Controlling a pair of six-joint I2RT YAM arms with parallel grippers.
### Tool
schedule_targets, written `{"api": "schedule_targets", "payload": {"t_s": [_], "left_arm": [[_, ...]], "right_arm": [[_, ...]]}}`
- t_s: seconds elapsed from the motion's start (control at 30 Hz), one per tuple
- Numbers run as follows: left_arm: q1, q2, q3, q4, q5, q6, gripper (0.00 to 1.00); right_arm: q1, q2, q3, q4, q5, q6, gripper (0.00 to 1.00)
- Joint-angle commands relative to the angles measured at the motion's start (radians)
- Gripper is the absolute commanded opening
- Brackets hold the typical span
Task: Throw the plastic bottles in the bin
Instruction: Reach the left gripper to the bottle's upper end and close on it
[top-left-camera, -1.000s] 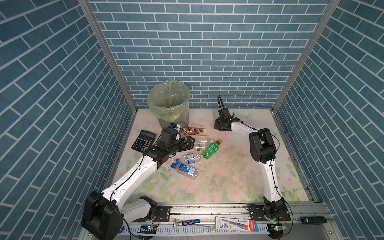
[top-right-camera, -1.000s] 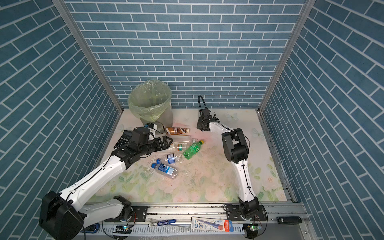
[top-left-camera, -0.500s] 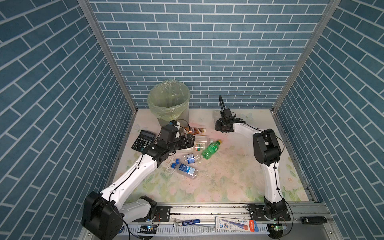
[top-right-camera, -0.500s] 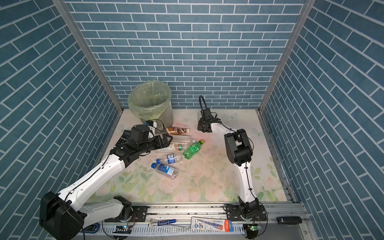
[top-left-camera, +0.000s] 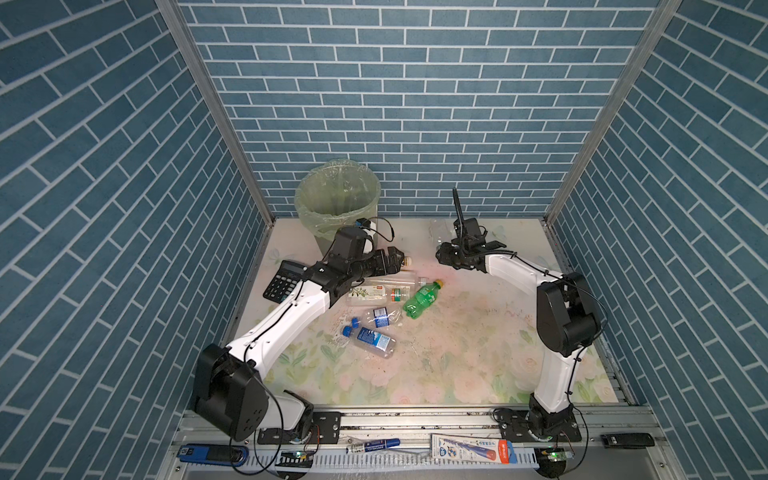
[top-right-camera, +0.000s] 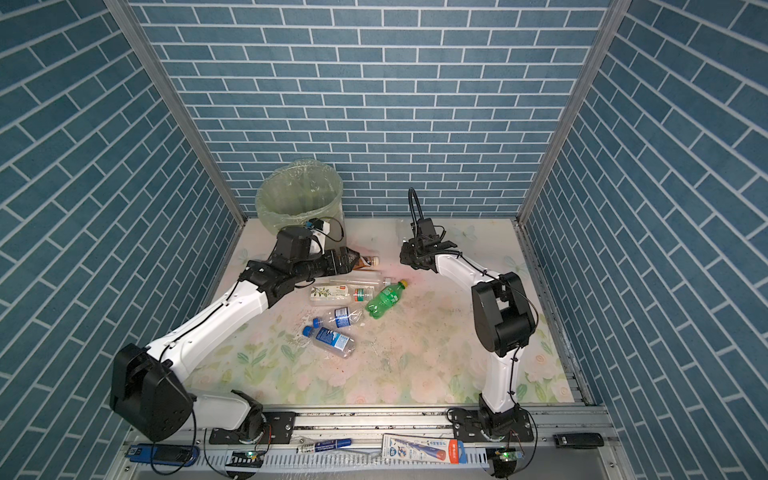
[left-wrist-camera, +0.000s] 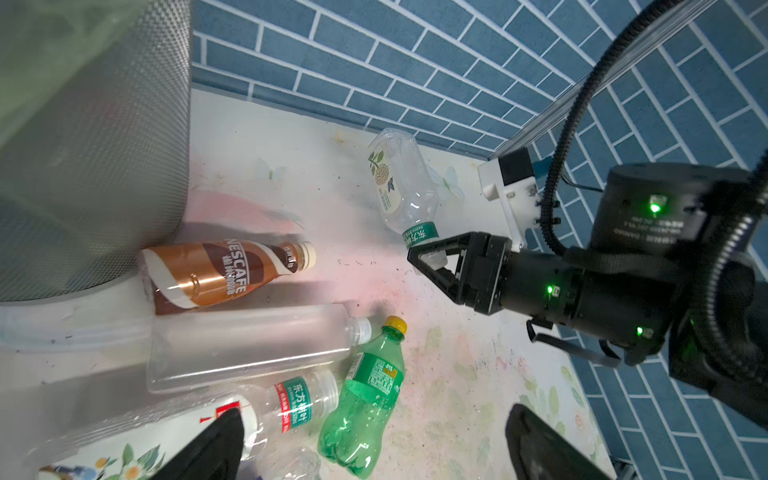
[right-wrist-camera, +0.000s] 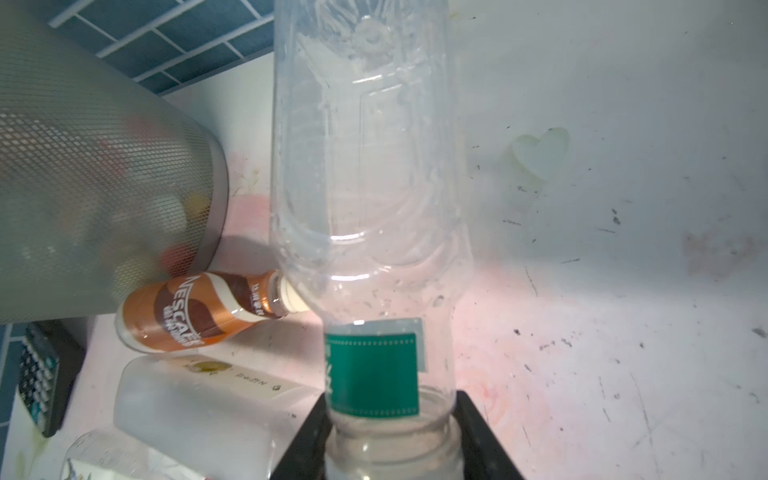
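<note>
Grip: right fingers (left-wrist-camera: 415, 257) are clamped on the neck of a clear bottle (left-wrist-camera: 399, 183), right at its green neck band.
Held bottle: tilted, with its base pointing toward the back wall. Whether the base touches the tabletop (top-left-camera: 457, 353) cannot be told.
Held bottle's place: in both top views it is to the right of the bin (top-left-camera: 332, 199), well apart from it and near the back wall.
Left fingers (top-left-camera: 394, 259): spread wide and holding nothing. The fingertips (left-wrist-camera: 216, 440) frame the pile in the left wrist view.
Under the left fingers: a brown bottle (left-wrist-camera: 216, 274) lies on its side with its base just beside the bin's foot. In both top views only its cap end shows past the fingers.
Beside it: a long clear bottle (left-wrist-camera: 249, 349) with a white cap lies roughly parallel to the brown one.
Next out: a red-banded bottle (left-wrist-camera: 291, 403) and a green bottle (left-wrist-camera: 365, 399) with a yellow cap lie just beside each other.
Toward the front: a blue-labelled bottle (top-left-camera: 380, 318) and a second blue-labelled bottle (top-left-camera: 370, 338) lie flat, near each other, both with blue caps.
Bin: upright at the back left, lined with a pale green bag. Blurred coloured shapes show through its mesh wall, too vague to name.
Calculator (top-left-camera: 284, 280): black, on the tabletop at the left, beside the left arm.
</note>
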Motion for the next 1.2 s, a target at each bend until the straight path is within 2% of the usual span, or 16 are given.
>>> {"api": "schedule_targets", "payload": {"t_s": [0.0,0.47,0.87,1.17], "left_arm": [[-0.003,0.073,0.086,0.051,0.047,-0.047,0.99],[-0.017,0.349,0.396,0.103,0.117,-0.100,0.99],[-0.042,0.496,0.553,0.145,0.122,-0.133,0.99],[-0.063,0.602,0.652,0.151,0.147,-0.156,0.97]], "right_arm": [[0.000,-0.090,-0.055,0.034,-0.057,-0.021,0.16],[0.003,-0.351,-0.177,0.072,-0.167,-0.067,0.16],[0.017,-0.445,-0.209,0.069,-0.220,-0.079,0.16],[0.029,-0.503,-0.263,0.070,-0.219,-0.075,0.16]]}}
